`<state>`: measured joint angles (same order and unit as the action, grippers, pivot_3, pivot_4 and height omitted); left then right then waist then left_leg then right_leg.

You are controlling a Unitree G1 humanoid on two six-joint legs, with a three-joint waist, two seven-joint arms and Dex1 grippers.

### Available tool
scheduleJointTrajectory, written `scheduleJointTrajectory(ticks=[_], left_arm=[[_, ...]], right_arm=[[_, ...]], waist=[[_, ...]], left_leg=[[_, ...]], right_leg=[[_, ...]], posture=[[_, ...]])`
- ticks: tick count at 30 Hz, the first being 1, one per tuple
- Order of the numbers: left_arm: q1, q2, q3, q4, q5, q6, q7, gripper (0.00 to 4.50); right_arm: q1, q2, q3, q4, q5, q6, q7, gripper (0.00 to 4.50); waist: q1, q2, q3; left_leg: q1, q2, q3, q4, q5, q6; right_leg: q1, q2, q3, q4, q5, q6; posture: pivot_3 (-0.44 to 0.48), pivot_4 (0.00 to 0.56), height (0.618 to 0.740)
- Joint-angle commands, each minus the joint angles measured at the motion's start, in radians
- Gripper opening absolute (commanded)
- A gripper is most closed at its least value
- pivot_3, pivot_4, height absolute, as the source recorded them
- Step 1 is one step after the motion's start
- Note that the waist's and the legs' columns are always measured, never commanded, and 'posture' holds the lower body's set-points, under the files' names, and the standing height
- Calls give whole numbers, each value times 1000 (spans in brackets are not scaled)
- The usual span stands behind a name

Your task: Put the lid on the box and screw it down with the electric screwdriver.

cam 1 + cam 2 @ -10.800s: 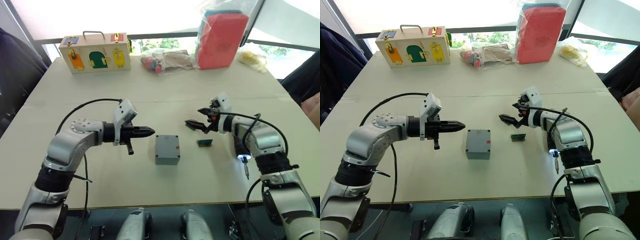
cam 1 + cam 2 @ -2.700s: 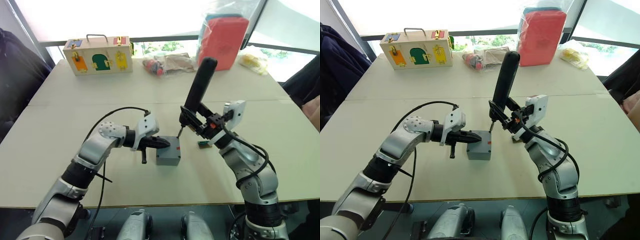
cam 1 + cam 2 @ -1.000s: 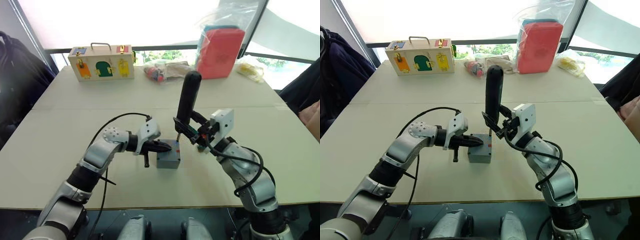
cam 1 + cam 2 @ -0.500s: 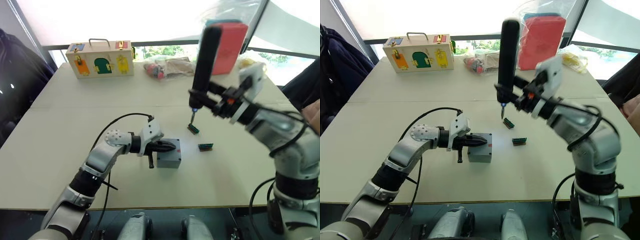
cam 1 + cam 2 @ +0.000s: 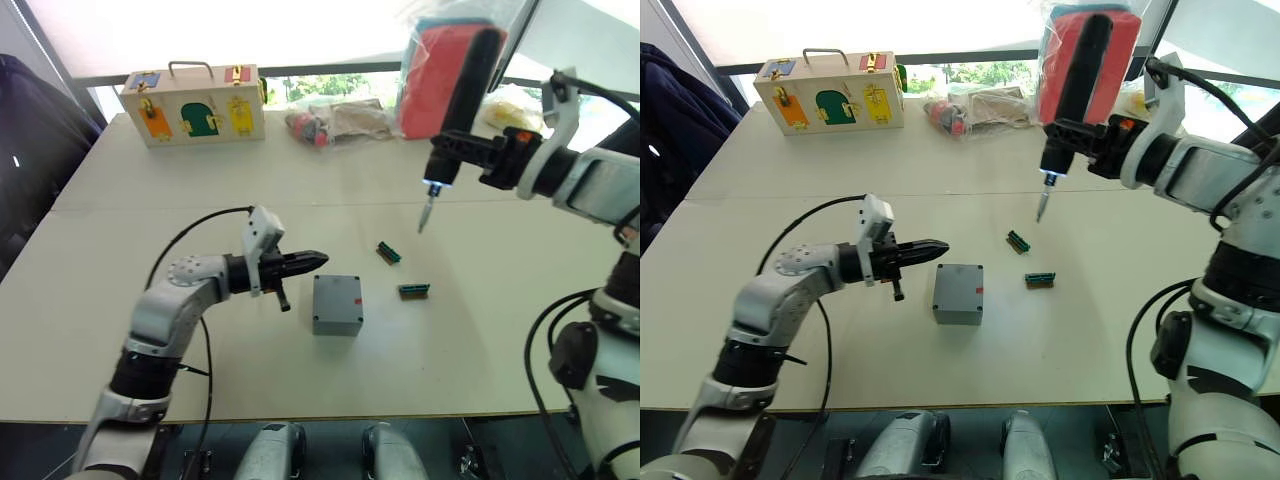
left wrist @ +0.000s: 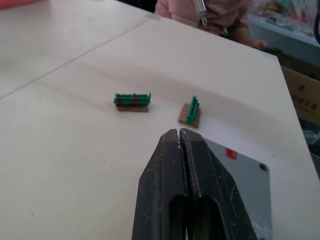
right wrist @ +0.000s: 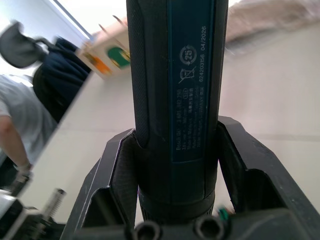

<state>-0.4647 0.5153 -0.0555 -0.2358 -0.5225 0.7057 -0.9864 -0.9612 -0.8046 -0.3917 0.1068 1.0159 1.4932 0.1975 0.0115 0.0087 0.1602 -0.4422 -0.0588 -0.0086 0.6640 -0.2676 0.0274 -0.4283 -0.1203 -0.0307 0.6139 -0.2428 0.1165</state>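
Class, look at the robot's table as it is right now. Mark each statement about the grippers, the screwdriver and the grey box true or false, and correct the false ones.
1. The right gripper grips the electric screwdriver. True.
2. The screwdriver's bit touches the box. False: it hangs in the air, above the table beyond the box.
3. The left gripper is shut and holds nothing. True.
4. Two small green pieces lie on top of the box. False: they lie on the table beside it.
5. The wooden box stands at the table's far edge. True.
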Motion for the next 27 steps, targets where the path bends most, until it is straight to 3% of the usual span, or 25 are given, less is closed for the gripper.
scheduleJointTrajectory(ticks=[1,5,9,25,27], left_arm=[[12,98,21,-105,-77,63,-73,0],[22,183,-2,-143,-96,66,-132,0],[-6,216,-28,-150,-94,59,-166,0],[67,270,-37,-248,-108,85,-121,0],[75,270,-34,-245,-109,87,-109,0]], right_arm=[[-26,-145,69,104,-25,114,62,1907],[14,-257,220,213,12,121,117,1907],[29,-296,360,307,24,121,158,1907],[21,-206,588,452,-316,54,358,1907],[24,-206,624,449,-364,25,391,2849]], waist=[[0,0,0],[-2,1,4],[-9,2,9],[-6,1,14],[-7,0,14]], left_leg=[[0,0,0,0,0,0],[0,0,2,1,-1,1],[1,0,2,2,-3,8],[2,0,3,4,2,8],[3,0,3,5,2,8]], right_leg=[[0,0,0,0,0,0],[0,1,0,-2,0,0],[0,2,0,1,1,-1],[1,4,0,4,7,2],[2,4,0,4,7,2]], posture=[[0,150,740],[0,150,740],[0,150,740],[0,150,740],[0,150,740]])
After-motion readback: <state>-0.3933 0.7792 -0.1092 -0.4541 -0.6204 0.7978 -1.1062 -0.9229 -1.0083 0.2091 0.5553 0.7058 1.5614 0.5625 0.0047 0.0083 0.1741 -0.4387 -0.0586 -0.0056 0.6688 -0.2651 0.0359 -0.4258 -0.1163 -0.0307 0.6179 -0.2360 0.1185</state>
